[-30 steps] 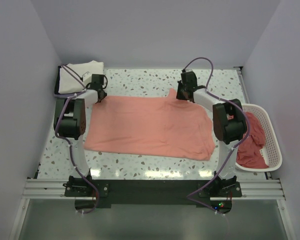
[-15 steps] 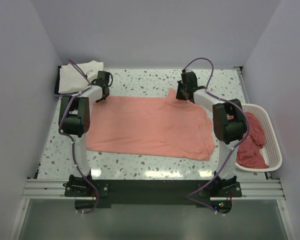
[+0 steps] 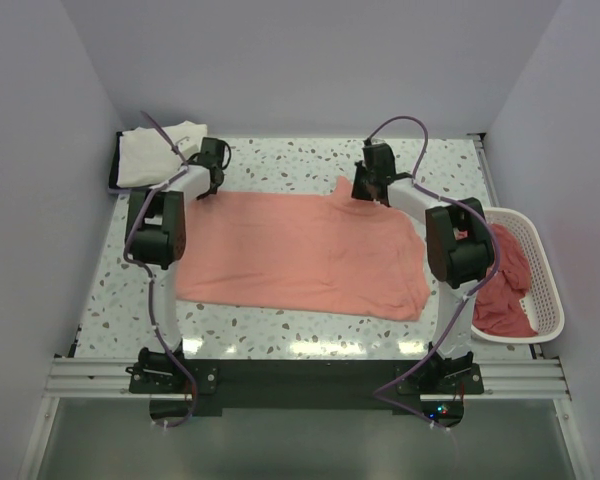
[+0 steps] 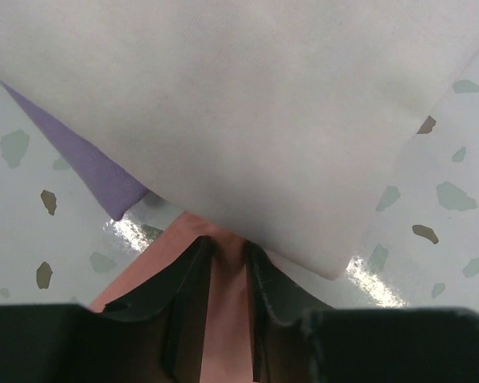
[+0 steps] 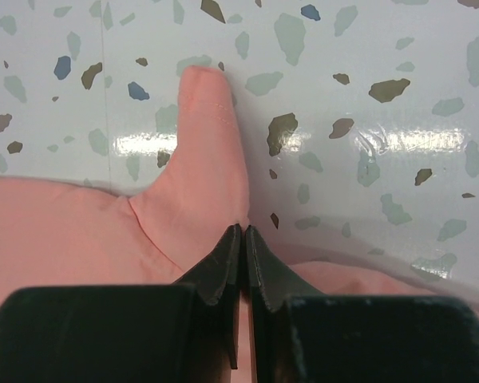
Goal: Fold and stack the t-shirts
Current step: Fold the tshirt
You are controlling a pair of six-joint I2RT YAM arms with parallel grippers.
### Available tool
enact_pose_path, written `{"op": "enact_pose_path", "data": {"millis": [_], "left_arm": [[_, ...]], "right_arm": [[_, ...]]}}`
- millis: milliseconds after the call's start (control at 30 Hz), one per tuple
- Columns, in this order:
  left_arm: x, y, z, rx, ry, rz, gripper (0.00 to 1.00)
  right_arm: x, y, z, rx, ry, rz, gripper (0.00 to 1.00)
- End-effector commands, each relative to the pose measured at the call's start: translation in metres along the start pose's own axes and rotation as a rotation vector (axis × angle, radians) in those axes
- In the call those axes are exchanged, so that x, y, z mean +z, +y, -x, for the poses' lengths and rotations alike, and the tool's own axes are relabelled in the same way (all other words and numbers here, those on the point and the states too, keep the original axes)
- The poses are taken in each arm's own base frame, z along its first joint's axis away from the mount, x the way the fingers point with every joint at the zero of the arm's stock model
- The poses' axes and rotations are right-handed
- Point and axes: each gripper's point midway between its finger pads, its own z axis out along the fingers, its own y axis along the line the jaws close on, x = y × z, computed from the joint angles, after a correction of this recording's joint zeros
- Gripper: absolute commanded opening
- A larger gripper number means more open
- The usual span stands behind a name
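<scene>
Judging by how things lie, the task is sitting at an early stage. The salmon-pink t-shirt (image 3: 300,250) is lying spread flat across the middle of the counter (image 3: 280,165), with its near side already folded in. Both arms are reaching to its far edge. The left pincer (image 4: 227,255) is pinching a strip of pink cloth at the far left corner, and the right pincer (image 5: 243,239) is clamping, jaws almost touching, on the fabric at the base of a sleeve. A cream-white t-shirt (image 3: 160,150) is lying at the far left corner, apparently folded and starting the stack. Darker pink-red t-shirts (image 3: 505,285) are waiting heaped in the white basket (image 3: 552,300) on the right, so most folding is remaining.
</scene>
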Motion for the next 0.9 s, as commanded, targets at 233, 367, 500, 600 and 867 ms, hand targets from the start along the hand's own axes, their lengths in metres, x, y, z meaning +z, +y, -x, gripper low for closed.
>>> {"op": "enact_pose_path", "data": {"millis": [233, 367, 500, 600, 867], "left_arm": [[-0.007, 0.006, 0.002, 0.006, -0.001, 0.004, 0.09], [-0.017, 0.006, 0.006, -0.010, -0.010, -0.032, 0.05], [-0.026, 0.008, 0.009, -0.026, -0.018, -0.060, 0.03], [-0.034, 0.013, 0.010, -0.041, -0.021, -0.074, 0.02], [-0.055, 0.024, 0.016, -0.095, -0.053, -0.118, 0.01]], "right_arm": [[-0.025, 0.002, 0.031, 0.032, -0.096, 0.011, 0.05], [-0.049, -0.004, 0.047, 0.062, -0.158, -0.014, 0.02], [-0.075, -0.010, 0.059, 0.079, -0.209, -0.037, 0.01], [-0.089, -0.015, 0.058, 0.087, -0.219, -0.050, 0.01], [-0.104, -0.024, 0.029, 0.108, -0.184, -0.055, 0.00]]}}
